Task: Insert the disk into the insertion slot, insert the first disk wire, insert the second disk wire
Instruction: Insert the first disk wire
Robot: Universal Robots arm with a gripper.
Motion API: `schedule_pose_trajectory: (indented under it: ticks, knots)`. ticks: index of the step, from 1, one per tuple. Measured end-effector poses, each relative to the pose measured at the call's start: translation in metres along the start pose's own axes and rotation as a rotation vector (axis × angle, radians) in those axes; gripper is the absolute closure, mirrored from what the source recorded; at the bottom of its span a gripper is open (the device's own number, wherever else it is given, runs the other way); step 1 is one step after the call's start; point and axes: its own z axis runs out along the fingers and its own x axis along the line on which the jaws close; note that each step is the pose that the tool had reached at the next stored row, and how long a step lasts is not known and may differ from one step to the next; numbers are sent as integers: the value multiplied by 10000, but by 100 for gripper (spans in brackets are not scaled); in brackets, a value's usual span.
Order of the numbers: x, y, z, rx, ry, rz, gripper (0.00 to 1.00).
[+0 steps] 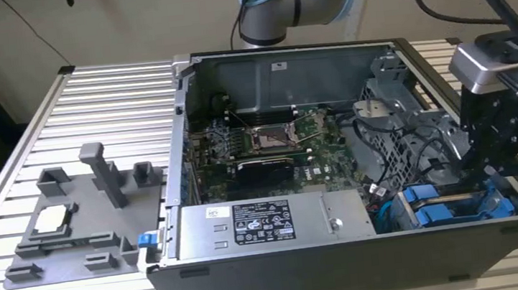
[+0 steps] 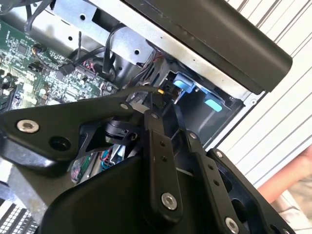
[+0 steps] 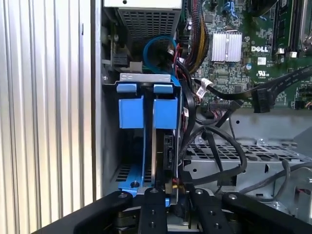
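At the near corner of the open computer case [image 1: 302, 285], on the exterior view's right, the gripper [image 1: 486, 173] hangs low over the drive bay, its black body just above the case rim. The case lies on a slatted metal table [image 1: 111, 110] with its side panel off. The motherboard [image 1: 270, 151] faces up in the middle and the power supply [image 1: 258, 224] runs along the near wall. The robot arm's base [image 1: 287, 1] stands beyond the far wall.

The disk [image 3: 165, 114] is seated in the insertion slot [image 3: 123, 174], standing on edge. In the first wrist view its blue carrier handle faces the camera, with a dark connector edge showing past the handle. It is the farther of two blue carriers, on the motherboard side. The other blue carrier [image 3: 131, 112] sits just beside it, toward the near wall of the case.

In both wrist views the fingers [image 2: 158, 146] are drawn in close together. The dark plug end of a disk wire [image 2: 146, 89], with a yellow lead, is pinched at their tips, close to the disk's connector edge. Whether the plug touches the connector cannot be told.

A bundle of black cables [image 3: 219, 141] loops just beyond the disk toward the motherboard. A blue cable [image 3: 156, 48] curls between the slot and the power supply. A grey fixture plate [image 1: 74, 222] with upright blocks lies on the table at the exterior view's left, well apart from the gripper.
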Motion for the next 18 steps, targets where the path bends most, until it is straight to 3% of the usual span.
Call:
schedule_pose_trajectory:
  ticks: [10, 16, 17, 18]
  knots:
    - [-7, -3, -389, 0, -1, 1, 73]
    - [-7, -4, -412, 0, -10, 2, 73]
    - [-8, -4, -413, 2, -37, 2, 73]
    - [-7, -1, -411, 5, -177, 8, 73]
